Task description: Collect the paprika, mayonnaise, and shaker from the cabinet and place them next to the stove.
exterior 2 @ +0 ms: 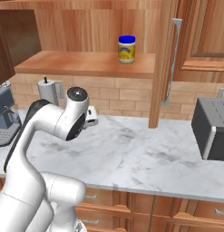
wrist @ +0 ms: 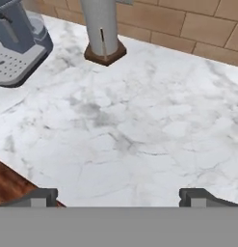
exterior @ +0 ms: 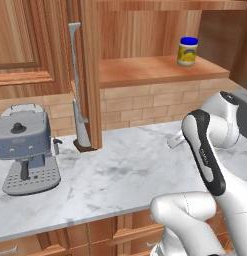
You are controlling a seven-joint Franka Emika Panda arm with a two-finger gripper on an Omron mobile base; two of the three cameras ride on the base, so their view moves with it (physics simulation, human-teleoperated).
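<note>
The mayonnaise (exterior: 187,51) (exterior 2: 126,49), a yellowish jar with a blue lid, stands upright on the shelf of the open wooden cabinet (exterior: 145,72) (exterior 2: 81,63). The cabinet door (exterior 2: 159,68) hangs open with its silver bar handle (exterior 2: 173,59) facing out. My gripper (wrist: 119,197) is open, its fingertips (wrist: 41,196) wide apart with nothing between them. It hovers low over the marble counter (wrist: 139,135), well below the shelf, looking toward the brick wall. The hand (exterior 2: 90,116) sits left of the jar. The paprika, the shaker and the stove are out of view.
A grey coffee machine (exterior: 25,145) (wrist: 14,38) stands at the counter's left. A paper-towel roll (wrist: 100,24) (exterior 2: 47,93) on a brown base stands by the wall. A dark grey toaster (exterior 2: 212,129) sits at the right. The counter's front edge (wrist: 14,185) is close below the gripper.
</note>
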